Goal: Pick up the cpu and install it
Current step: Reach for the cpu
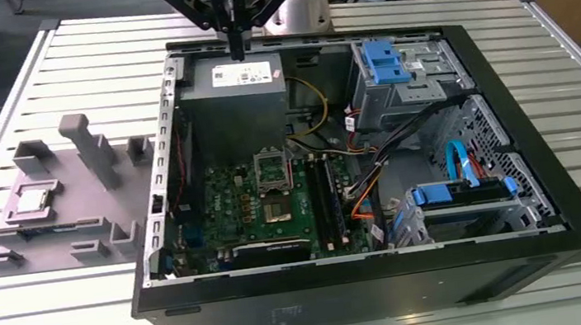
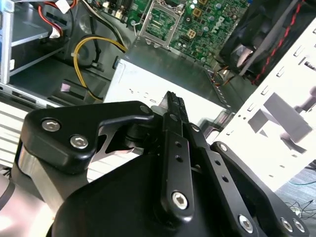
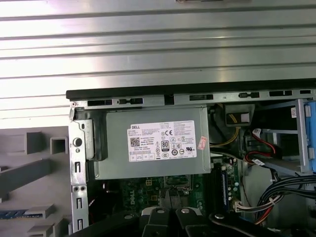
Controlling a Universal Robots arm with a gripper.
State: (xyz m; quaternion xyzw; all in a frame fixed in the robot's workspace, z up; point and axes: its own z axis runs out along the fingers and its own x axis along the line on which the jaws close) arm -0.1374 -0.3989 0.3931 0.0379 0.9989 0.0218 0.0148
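The cpu [image 1: 38, 197] is a small pale square lying flat on the grey stepped holder [image 1: 64, 215], on the exterior view's left, outside the PC case [image 1: 372, 285]. My gripper [image 1: 238, 51] hangs over the far end of the case, above the grey power supply [image 1: 231, 82], well away from the cpu. Its black fingers [image 2: 171, 101] are pressed together with nothing between them. On the green motherboard [image 1: 240, 206] the socket [image 1: 280, 209] lies bare, with its dark metal frame [image 1: 272, 165] raised behind it.
The power supply [image 3: 153, 143] lies directly under the gripper. Blue-tabbed drive cages [image 1: 401, 70] and cable bundles [image 1: 419, 126] crowd the case on the exterior view's right. The case walls rise around the board. The slatted metal table [image 1: 88, 54] surrounds everything.
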